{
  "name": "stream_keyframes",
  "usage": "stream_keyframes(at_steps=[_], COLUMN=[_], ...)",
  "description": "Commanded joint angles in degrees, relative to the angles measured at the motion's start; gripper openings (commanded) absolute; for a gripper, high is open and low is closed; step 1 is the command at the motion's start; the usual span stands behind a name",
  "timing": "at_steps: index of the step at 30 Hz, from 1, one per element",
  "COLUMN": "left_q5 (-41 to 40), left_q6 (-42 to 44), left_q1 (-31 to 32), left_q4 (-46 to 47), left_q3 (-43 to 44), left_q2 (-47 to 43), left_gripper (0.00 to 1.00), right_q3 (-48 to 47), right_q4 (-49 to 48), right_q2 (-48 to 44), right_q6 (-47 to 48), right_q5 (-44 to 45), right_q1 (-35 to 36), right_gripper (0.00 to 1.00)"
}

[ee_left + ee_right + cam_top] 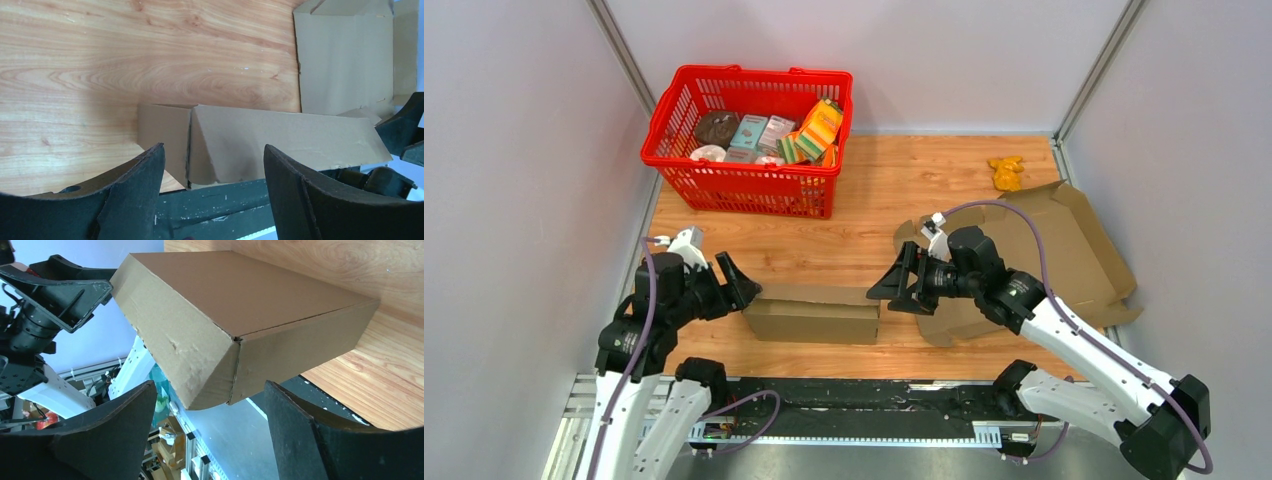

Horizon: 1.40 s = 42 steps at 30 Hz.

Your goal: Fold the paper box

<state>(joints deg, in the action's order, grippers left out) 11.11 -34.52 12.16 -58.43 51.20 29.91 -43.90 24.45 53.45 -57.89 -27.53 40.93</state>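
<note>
A brown paper box (812, 313) lies on the wooden table near its front edge, between my two arms. My left gripper (736, 283) is open, just left of the box's left end, apart from it. In the left wrist view the box (280, 142) lies ahead of the open gripper (214, 172). My right gripper (902, 284) is open, just right of the box's right end. The right wrist view shows the box's corner (235, 315) ahead of the open gripper (210, 415). A flat unfolded cardboard sheet (1064, 250) lies under and behind my right arm.
A red basket (749, 140) with several packaged goods stands at the back left. A small yellow toy (1006, 172) lies at the back right. Grey walls close in the table on both sides. A black rail (854, 395) runs along the front edge.
</note>
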Motion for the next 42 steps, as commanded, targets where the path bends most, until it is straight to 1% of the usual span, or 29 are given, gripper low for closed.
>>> stream_keyframes(at_steps=[1, 6, 11, 16, 18, 20, 24, 26, 30, 33, 37, 39, 40, 42], left_q5=[6.99, 10.32, 10.24, 10.24, 9.98, 9.63, 10.06, 10.42, 11.99, 13.14, 14.64, 14.81, 14.90, 14.90], left_q6=[2.35, 0.78, -0.45, -1.95, -1.95, -1.78, -1.43, -1.42, -2.39, -4.31, -6.78, -7.57, -7.66, -7.93], left_q1=[-3.81, -3.90, -3.90, -3.90, -3.90, -3.90, -3.90, -3.90, -3.90, -3.90, -3.90, -3.81, -3.90, -3.90], left_q4=[3.24, 4.64, 4.12, 3.68, 3.50, 3.33, 4.03, 4.55, 6.22, 8.76, 11.76, 13.25, 13.95, 15.80], left_q3=[-2.59, -6.36, -9.53, -13.84, -14.28, -14.37, -13.59, -13.06, -13.66, -16.48, -20.43, -22.28, -22.98, -24.83], left_q2=[-1.52, -2.92, -6.00, -8.82, -8.91, -9.08, -8.91, -8.64, -8.03, -9.34, -11.27, -12.42, -12.77, -13.21], left_gripper=[0.80, 0.73, 0.67, 0.63, 0.61, 0.60, 0.59, 0.58, 0.57, 0.57, 0.56, 0.56, 0.57, 0.59], right_q3=[0.74, 2.24, 4.87, 6.72, 6.37, 6.11, 5.67, 5.76, 6.19, 7.16, 10.93, 12.16, 12.69, 13.58], right_q4=[-3.26, -5.72, -7.65, -8.80, -8.28, -7.75, -6.61, -6.69, -7.48, -10.11, -18.27, -21.09, -23.37, -24.01], right_q2=[0.07, 0.34, 0.25, -0.19, 0.60, 1.48, 1.57, 1.31, 0.16, -0.63, -0.72, -0.54, -0.37, 0.07], right_q6=[-1.79, -3.81, -5.57, -5.92, -5.05, -3.20, -1.26, -1.00, 0.49, 2.78, 3.31, 3.57, 3.75, 4.18], right_q5=[-1.48, -2.18, -2.62, -2.18, -1.83, -1.91, -1.39, -1.91, -3.76, -6.12, -9.99, -11.93, -12.46, -13.60], right_q1=[-0.59, -0.67, -0.67, -0.67, -0.67, -0.76, -1.02, -2.25, -4.27, -6.38, -8.23, -8.58, -8.84, -9.72], right_gripper=[0.80, 0.72, 0.65, 0.63, 0.61, 0.57, 0.54, 0.51, 0.48, 0.46, 0.39, 0.38, 0.38, 0.35])
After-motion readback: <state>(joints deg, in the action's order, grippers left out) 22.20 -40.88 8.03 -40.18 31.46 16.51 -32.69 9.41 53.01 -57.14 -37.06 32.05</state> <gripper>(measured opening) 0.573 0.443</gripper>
